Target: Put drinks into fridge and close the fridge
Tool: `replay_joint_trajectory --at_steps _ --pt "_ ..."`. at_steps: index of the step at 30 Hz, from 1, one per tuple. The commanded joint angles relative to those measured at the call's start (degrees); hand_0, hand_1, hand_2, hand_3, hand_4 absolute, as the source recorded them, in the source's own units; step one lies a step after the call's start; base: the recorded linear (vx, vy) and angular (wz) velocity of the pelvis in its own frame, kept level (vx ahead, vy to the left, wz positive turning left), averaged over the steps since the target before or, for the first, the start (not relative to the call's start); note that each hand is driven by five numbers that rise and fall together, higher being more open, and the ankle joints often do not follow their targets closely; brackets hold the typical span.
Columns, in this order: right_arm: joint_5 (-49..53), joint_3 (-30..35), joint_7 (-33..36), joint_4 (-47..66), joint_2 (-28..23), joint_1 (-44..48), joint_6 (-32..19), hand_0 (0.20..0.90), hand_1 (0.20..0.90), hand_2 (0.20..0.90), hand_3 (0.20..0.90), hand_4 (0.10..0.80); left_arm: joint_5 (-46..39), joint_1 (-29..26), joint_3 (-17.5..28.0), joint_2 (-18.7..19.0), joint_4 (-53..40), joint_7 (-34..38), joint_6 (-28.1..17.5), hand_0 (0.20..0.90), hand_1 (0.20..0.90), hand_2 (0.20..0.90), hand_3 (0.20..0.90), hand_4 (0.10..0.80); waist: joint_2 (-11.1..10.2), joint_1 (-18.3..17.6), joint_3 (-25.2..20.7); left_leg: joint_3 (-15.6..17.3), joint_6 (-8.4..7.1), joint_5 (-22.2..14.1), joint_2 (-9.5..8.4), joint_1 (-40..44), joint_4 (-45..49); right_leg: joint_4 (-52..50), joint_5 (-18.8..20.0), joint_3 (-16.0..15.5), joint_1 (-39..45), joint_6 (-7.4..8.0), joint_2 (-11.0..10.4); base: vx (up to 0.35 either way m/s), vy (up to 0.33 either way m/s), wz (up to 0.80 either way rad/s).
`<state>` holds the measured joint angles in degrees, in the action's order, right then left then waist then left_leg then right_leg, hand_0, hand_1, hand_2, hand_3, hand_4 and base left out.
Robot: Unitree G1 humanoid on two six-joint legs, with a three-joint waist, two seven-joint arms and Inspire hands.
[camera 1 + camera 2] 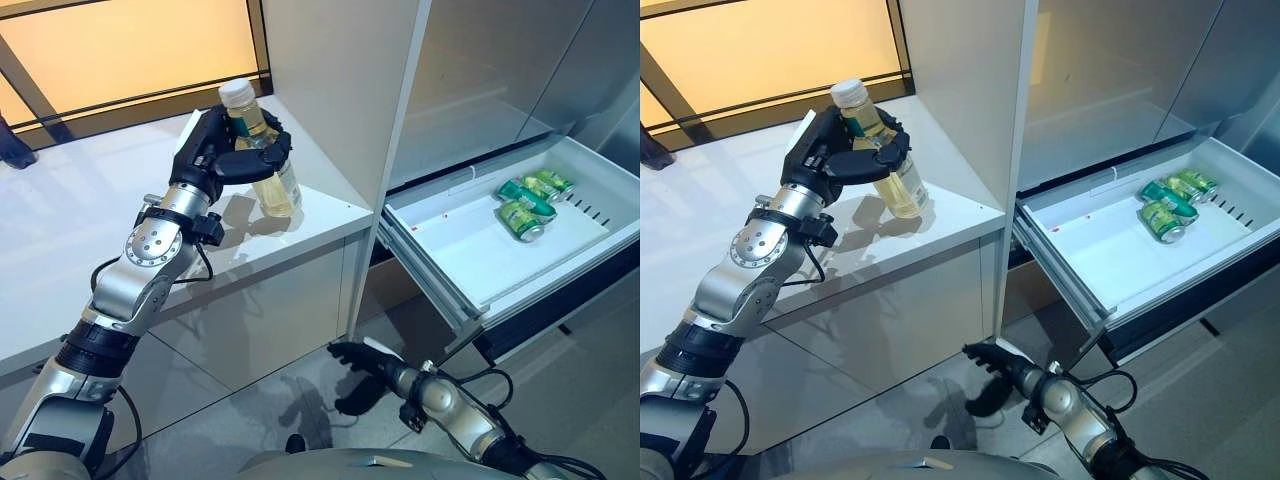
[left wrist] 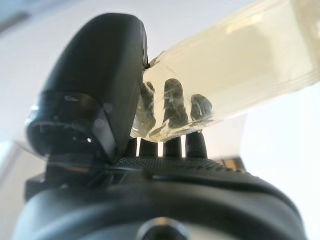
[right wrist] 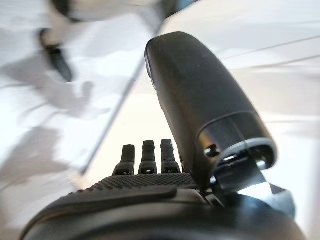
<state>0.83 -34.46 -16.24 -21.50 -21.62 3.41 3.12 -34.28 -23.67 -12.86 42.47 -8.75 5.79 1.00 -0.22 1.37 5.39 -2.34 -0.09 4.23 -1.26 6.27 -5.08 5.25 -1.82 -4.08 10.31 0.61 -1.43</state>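
Silver-grey jointed arms end in a dark left hand (image 1: 215, 150) and right hand (image 1: 352, 354).

The bottle (image 1: 268, 160) is clear plastic filled with pale yellow liquid, topped by a white cap (image 1: 236, 92) and ringed at the neck by a green label band. The left hand (image 1: 222, 150) curled round it is black, on a silver-grey arm. The counter (image 1: 90, 230) is glossy white, as are the cabinet panels beside it. The fridge drawer (image 1: 470, 250) is white inside with a dark front edge, and the cans (image 1: 528, 205) lying in it are green with silver ends. The right hand (image 1: 362, 362) is black too. The floor (image 1: 270, 400) is grey, and the window behind the counter glows orange-yellow with dark framing.
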Motion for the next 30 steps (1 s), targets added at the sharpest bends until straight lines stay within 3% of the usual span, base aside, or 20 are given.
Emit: replay_joint_trajectory --at_steps 1,11,14,15,17,19,23,30 --pt "13.1 2.5 -5.7 9.0 0.1 7.5 -3.9 0.9 0.9 0.9 0.9 0.8 3.3 -14.5 1.4 0.0 -3.7 -1.6 -13.0 0.3 0.3 0.3 0.2 0.1 0.3 0.3 -3.6 -4.4 -0.09 -5.6 -2.83 0.7 0.1 -0.7 1.3 -3.0 -2.2 3.6 -0.9 -0.021 0.008 0.05" --pt "28.7 6.5 -10.9 19.6 0.4 19.3 -5.6 0.9 0.9 0.9 0.9 0.8 3.5 -11.2 3.2 -0.1 -6.4 -9.4 -16.3 0.3 0.3 0.3 0.2 0.1 -0.2 2.2 -4.1 -4.5 0.12 -5.3 -2.93 0.6 0.1 -0.7 1.5 -4.0 -2.0 3.38 -1.1 -0.013 0.002 0.04" --pt "31.0 7.6 -10.2 24.5 0.1 21.7 -3.8 0.9 0.9 0.9 0.9 0.8 3.2 -10.1 4.1 0.3 -7.5 -11.6 -17.6 0.3 0.3 0.3 0.2 0.1 -0.2 2.4 -4.2 -4.4 0.27 -4.7 -3.01 0.3 0.1 -0.8 2.0 -4.1 -2.3 3.35 -1.1 -0.026 0.005 0.03" --pt "37.3 12.5 -17.5 25.3 -4.5 19.7 -5.2 0.9 0.9 0.9 0.9 0.8 1.2 -7.7 6.4 1.3 -6.8 -14.1 -19.9 0.3 0.3 0.3 0.2 0.1 -0.3 2.2 -4.6 -4.0 0.13 -4.7 -2.92 0.1 0.1 -0.8 2.1 -4.0 -2.6 3.54 -1.1 -0.049 0.002 0.02" --pt "40.7 23.2 -33.3 27.1 -8.5 9.4 -9.7 0.9 0.9 0.9 0.9 0.8 -3.7 -0.4 13.6 3.3 -7.9 -19.1 -23.9 0.3 0.3 0.3 0.2 0.1 -0.4 1.3 -4.7 -3.3 0.47 -5.2 -2.82 0.2 0.1 -0.9 2.1 -3.7 -2.9 3.95 -1.0 -0.032 -0.005 0.03" --pt "44.1 30.3 -40.2 33.1 -9.0 1.9 -8.3 0.9 0.9 0.9 0.9 0.8 -8.3 5.4 19.9 3.0 -10.3 -22.5 -25.4 0.3 0.3 0.3 0.2 0.1 -0.5 0.3 -5.0 -2.7 0.63 -5.5 -2.77 0.2 0.1 -0.8 2.0 -3.2 -3.2 4.15 -1.0 -0.029 0.003 -0.06" --pt "46.4 33.2 -39.7 34.9 -7.9 2.2 -8.0 0.9 0.9 0.9 0.9 0.8 -11.7 6.0 21.8 1.1 -10.1 -24.2 -26.8 0.3 0.3 0.3 0.2 0.1 -0.6 -0.4 -5.5 -2.5 0.66 -5.8 -2.75 0.3 0.1 -0.6 2.1 -2.7 -3.3 4.06 -0.9 -0.006 0.0 -0.04" --pt "47.1 36.4 -32.0 35.5 -9.1 3.6 -10.8 0.9 0.9 0.9 0.9 0.8 -17.6 5.8 22.9 0.0 -10.0 -26.1 -27.7 0.3 0.3 0.3 0.2 0.1 -0.7 -0.7 -5.6 -2.5 0.48 -6.0 -2.5 0.6 0.1 -0.4 2.2 -2.7 -3.1 4.12 -0.9 0.0 0.0 0.0"
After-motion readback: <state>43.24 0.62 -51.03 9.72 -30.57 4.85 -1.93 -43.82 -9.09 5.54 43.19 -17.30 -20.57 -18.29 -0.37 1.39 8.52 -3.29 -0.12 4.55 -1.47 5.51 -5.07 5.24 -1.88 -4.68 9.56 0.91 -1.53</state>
